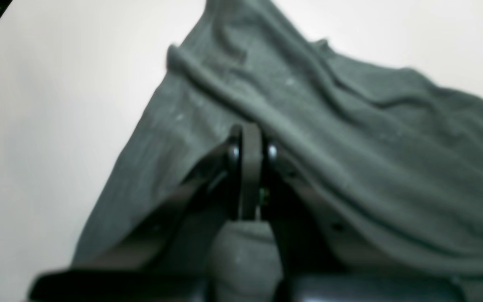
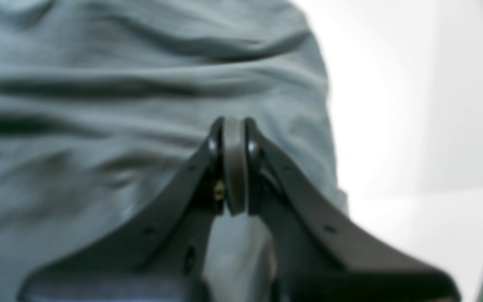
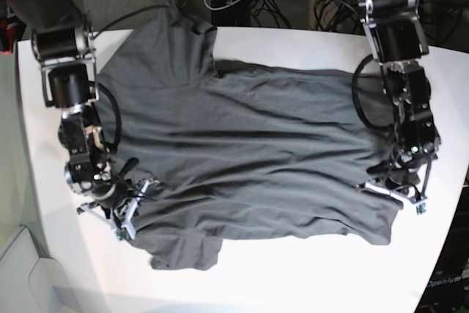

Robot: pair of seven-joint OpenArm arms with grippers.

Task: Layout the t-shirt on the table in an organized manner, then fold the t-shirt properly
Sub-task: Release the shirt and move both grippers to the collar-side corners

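1. Both jaws were pressed together, each empty: our left gripper (image 1: 250,138) and our right gripper (image 2: 234,130).
2. In the base view, the dark grey shirt lay spread across the middle of the white table (image 3: 308,284), rumpled.
3. We held the jaws above it at lower left (image 3: 128,207) and right (image 3: 399,181) of that frame.
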